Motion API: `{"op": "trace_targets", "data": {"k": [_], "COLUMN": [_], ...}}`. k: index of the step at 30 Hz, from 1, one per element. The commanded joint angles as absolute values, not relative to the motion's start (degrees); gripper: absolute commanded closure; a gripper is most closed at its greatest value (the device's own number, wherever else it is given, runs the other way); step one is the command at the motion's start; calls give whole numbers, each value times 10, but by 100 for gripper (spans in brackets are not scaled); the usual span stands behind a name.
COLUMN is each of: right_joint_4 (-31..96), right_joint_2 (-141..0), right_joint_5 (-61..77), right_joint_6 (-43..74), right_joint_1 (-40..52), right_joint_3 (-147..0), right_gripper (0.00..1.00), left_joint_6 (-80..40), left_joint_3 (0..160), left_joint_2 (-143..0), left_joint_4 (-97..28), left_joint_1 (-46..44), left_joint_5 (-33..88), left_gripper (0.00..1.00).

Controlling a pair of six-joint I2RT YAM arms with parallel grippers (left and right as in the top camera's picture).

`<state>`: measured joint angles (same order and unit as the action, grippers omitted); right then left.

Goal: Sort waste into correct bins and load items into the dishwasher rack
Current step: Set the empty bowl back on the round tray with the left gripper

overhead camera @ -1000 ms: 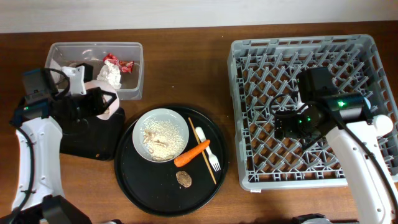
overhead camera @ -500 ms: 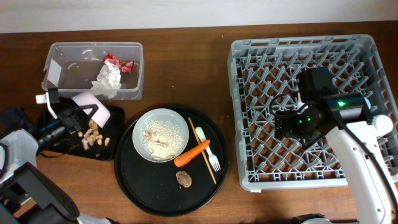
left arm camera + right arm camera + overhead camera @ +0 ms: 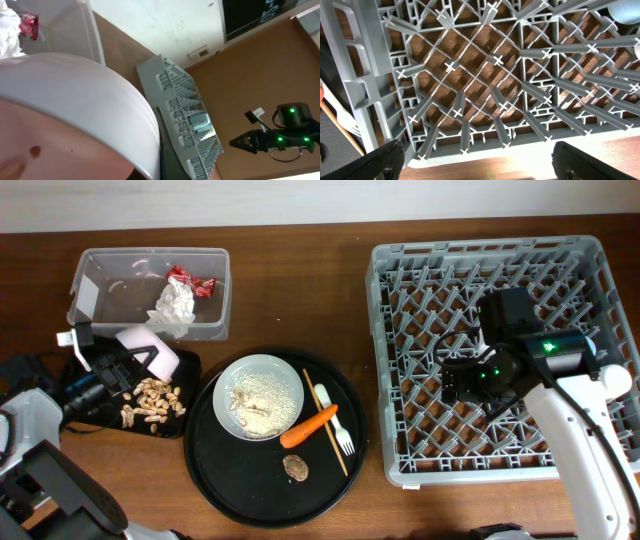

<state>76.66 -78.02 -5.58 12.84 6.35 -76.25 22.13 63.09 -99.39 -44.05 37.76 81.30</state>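
My left gripper [image 3: 133, 364] is shut on the rim of the small pink bowl [image 3: 150, 349], held tilted over the shallow black tray [image 3: 100, 412]. Beige food scraps [image 3: 152, 400] lie in that tray. In the left wrist view the bowl [image 3: 75, 100] fills the left half. The clear tub [image 3: 150, 325] holds a white napkin [image 3: 175, 304] and a red wrapper [image 3: 190, 280]. The pale plate [image 3: 285, 375] with rice [image 3: 262, 393], the carrot [image 3: 308, 427], fork [image 3: 336, 423], chopstick [image 3: 326, 438] and brown lump [image 3: 296, 467] sit on the round black tray. My right gripper [image 3: 462, 380] hangs open over the dishwasher rack [image 3: 430, 290].
The round black tray [image 3: 215, 455] lies between the bins and the rack. In the right wrist view the rack's pegs [image 3: 495, 95] are below my open gripper [image 3: 487, 162], with the fork's tines [image 3: 347, 122] at the left edge. The table's front edge is near.
The left arm stayed over the black tray and tipped the pink bowl; the beige scraps fell out and now lie in the tray. The right arm has not moved.
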Motion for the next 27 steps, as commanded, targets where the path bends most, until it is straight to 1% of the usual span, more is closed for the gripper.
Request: {"op": "trace_targets", "data": {"k": [1,2,3,4,5,6,7,8,10,12,15,17,18,19,20,22,25,27], "right_joint_4": [770,771,772,772,774,775,775,775,777,777,780,793,794,793,791,791,791,791], "right_joint_2": [-770,-770,-770,-770,-770,-770,-770,-770,-770,-770,-770,-770,-770,-770,-770,-770,-770,-770], "right_joint_5": [-67,-67,-67,-67,-67,-67,-67,-67,-67,-67,-67,-57,-47,-14,17,33,33,32], "right_joint_6": [123,123,123,123,123,123,123,123,123,123,123,123,123,118,107,107,107,107], "right_joint_1": [59,59,59,59,59,59,59,59,59,59,59,59,59,59,59,59,59,59], "right_joint_3": [-766,-766,-766,-766,-766,-766,-766,-766,-766,-766,-766,-766,-766,-766,-766,-766,-766,-766], "right_gripper": [2,2,2,2,2,2,2,2,2,2,2,1,0,1,1,1,1,1], "left_joint_6": [260,269,267,248,324,303,277,277,277,259,180,125,109,96,80,24,-35,-52], "left_joint_3": [627,627,627,627,627,627,627,627,627,630,641,641,641,641,633,604,534,502], "left_joint_2": [-1000,-1000,-1000,-1001,-1000,-1002,-1002,-1002,-991,-964,-872,-798,-787,-783,-785,-785,-785,-785], "left_joint_4": [-481,-480,-480,-492,-519,-501,-501,-499,-506,-506,-507,-532,-545,-568,-595,-608,-601,-601], "left_joint_1": [380,380,380,380,379,379,377,366,340,310,241,134,100,48,-26,-120,-223,-256], "left_joint_5": [806,793,754,757,809,759,752,772,757,696,580,436,389,346,333,243,175,176], "left_gripper": [100,100,100,100,100,100,100,100,100,100,100,100,100,100,100,100,100,100]}}
